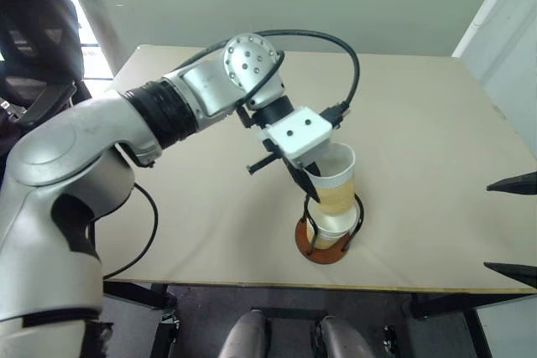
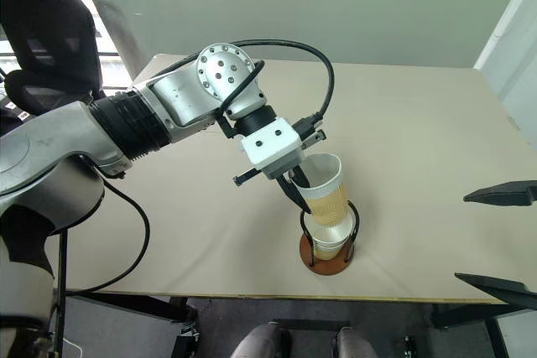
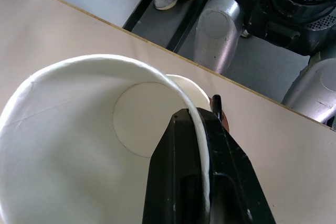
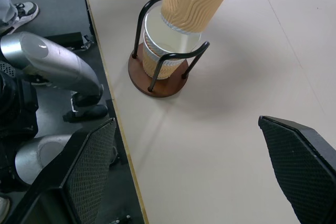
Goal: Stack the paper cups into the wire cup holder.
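**Holding a cup over the stack in the holder**

Looking down over the table (image 1: 436,123), we see our left gripper (image 1: 309,186) clamped on the rim of a paper cup (image 1: 336,182), one finger inside the cup and one outside. That held cup hangs tilted, its bottom just entering the mouth of the cup in the holder (image 4: 164,51). We cannot tell how many cups are already nested there.

The wire cup holder (image 1: 325,246) stands near the table's front edge, its black loops (image 4: 181,56) rising on either side of the seated cup and flanking the lower part of the held one. The loops sit close to the incoming cup's sides.

Our right gripper (image 2: 495,241) waits well apart to the right, fingers spread wide and holding nothing. The black cable (image 1: 336,48) of our left wrist arcs above the cups. The tabletop around the holder is bare.
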